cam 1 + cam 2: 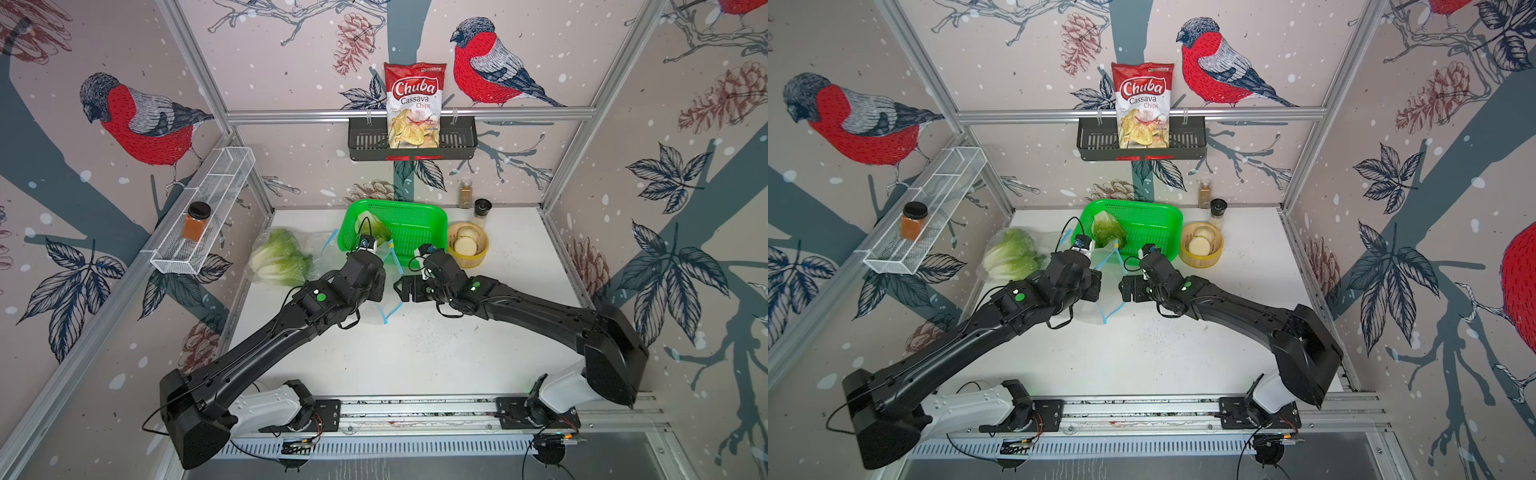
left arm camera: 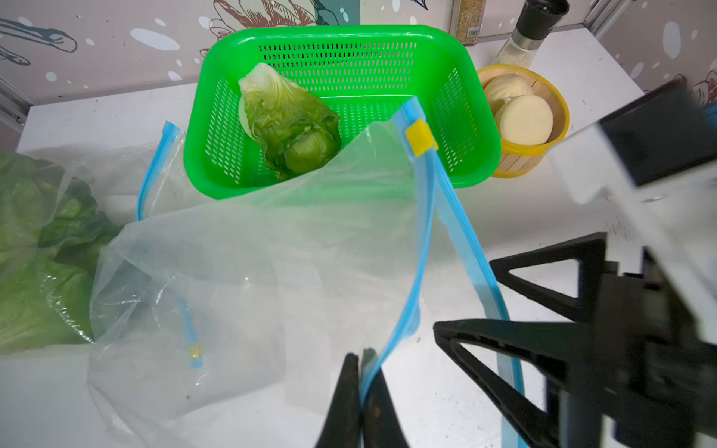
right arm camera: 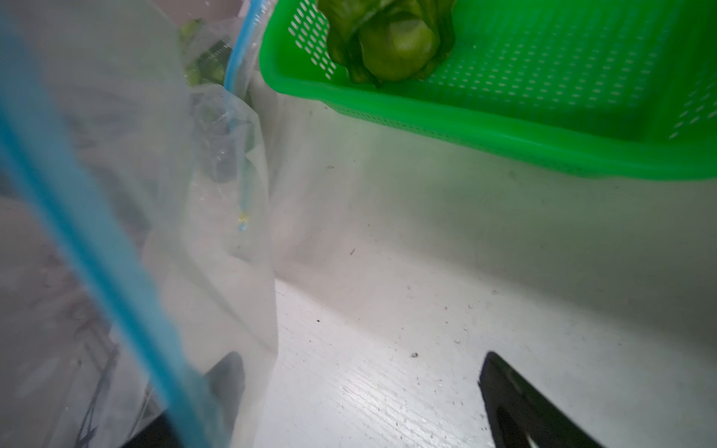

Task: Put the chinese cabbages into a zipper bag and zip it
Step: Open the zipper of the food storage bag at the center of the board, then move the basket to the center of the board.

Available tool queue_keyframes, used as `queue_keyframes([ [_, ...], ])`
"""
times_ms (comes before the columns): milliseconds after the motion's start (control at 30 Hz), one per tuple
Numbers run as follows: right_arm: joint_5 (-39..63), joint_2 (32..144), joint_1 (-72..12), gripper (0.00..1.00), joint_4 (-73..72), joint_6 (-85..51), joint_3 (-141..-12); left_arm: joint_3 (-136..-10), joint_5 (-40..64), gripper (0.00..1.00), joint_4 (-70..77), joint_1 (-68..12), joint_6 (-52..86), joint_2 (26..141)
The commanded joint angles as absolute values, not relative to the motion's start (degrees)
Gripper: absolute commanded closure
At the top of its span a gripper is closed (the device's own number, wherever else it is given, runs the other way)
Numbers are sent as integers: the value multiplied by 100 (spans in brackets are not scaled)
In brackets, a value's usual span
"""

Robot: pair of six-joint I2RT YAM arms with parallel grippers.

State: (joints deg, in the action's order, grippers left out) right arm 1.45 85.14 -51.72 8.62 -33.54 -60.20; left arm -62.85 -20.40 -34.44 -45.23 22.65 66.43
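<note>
Behind the left gripper (image 2: pixel 361 374), the left arm (image 1: pixel 257 345) was matte black, bearing a round green dot (image 1: pixel 320 296) and looping black cables (image 1: pixel 350 326), with a white housing (image 1: pixel 270 405) farthest back; the right arm (image 1: pixel 540 313) matched.

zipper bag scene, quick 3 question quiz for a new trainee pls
1. True or false: the left pincer is shut on the zipper bag.
2. Where does the unbagged cabbage lie? A) green basket B) wooden bowl C) wire shelf
3. Fill in: the right pincer is ____.
Key: 1 true; 2 A; 3 open.
</note>
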Motion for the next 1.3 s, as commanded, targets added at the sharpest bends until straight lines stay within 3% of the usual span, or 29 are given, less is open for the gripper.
queue_keyframes([
  [0,329,8077,-5153,2,897,-3155,-6026,-6233,-1999,100,-3129,-4526,2321,6725],
  [200,-64,7346,-4473,0,711,-3340,-5453,-6133,-1970,100,-2955,-4526,2325,6786],
  [467,-506,8350,-3359,0,867,-3463,-5872,-6090,-2082,98,-3039,-4518,2316,6703],
  [867,-1588,10789,-3322,0,1936,-3130,-7903,-5961,-2242,93,-3223,-4465,2320,6298],
  [1267,-2039,10538,-3196,0,2118,-2954,-7437,-5801,-2220,92,-3151,-4202,2284,6049],
])
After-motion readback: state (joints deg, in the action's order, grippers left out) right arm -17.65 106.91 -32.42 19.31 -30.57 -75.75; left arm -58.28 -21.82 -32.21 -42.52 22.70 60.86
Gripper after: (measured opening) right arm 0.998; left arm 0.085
